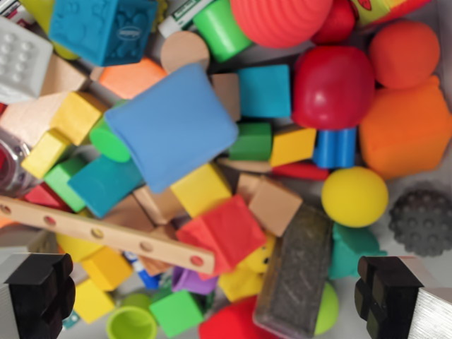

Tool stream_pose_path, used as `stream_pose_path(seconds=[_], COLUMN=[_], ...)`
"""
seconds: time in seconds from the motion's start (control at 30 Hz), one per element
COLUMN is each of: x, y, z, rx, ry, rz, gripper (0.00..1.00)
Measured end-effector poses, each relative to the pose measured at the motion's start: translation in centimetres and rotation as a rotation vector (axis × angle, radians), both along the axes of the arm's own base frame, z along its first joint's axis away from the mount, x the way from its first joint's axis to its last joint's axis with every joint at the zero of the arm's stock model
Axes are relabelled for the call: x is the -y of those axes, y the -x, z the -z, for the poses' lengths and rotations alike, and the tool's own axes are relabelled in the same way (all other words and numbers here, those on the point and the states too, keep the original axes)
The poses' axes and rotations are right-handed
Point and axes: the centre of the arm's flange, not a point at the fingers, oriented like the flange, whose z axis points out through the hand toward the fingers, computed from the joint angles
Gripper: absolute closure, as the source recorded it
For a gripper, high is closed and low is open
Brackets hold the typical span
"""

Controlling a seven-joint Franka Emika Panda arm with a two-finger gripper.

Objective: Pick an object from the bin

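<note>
We look straight down into the bin of mixed toys (212, 53) and see our gripper (213, 302) spread wide, its two black fingertips (39, 293) at the bottom corners, holding nothing. Between them lie a grey rectangular sponge block (295, 272), long axis near vertical and leaning slightly right at the top, and a red foam cube (222, 233). A pale wooden strip with holes (106, 233) runs from upper left down to lower right.
</note>
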Motion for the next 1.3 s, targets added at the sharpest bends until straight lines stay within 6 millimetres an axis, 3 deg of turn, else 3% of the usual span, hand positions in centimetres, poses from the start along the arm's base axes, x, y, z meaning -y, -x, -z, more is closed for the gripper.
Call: stream_pose_path(seconds=[1.3], x=[1.7], y=[11.0], z=[9.8], rx=[-0.028], ry=[-0.018], rz=[0.407], gripper=[0.0])
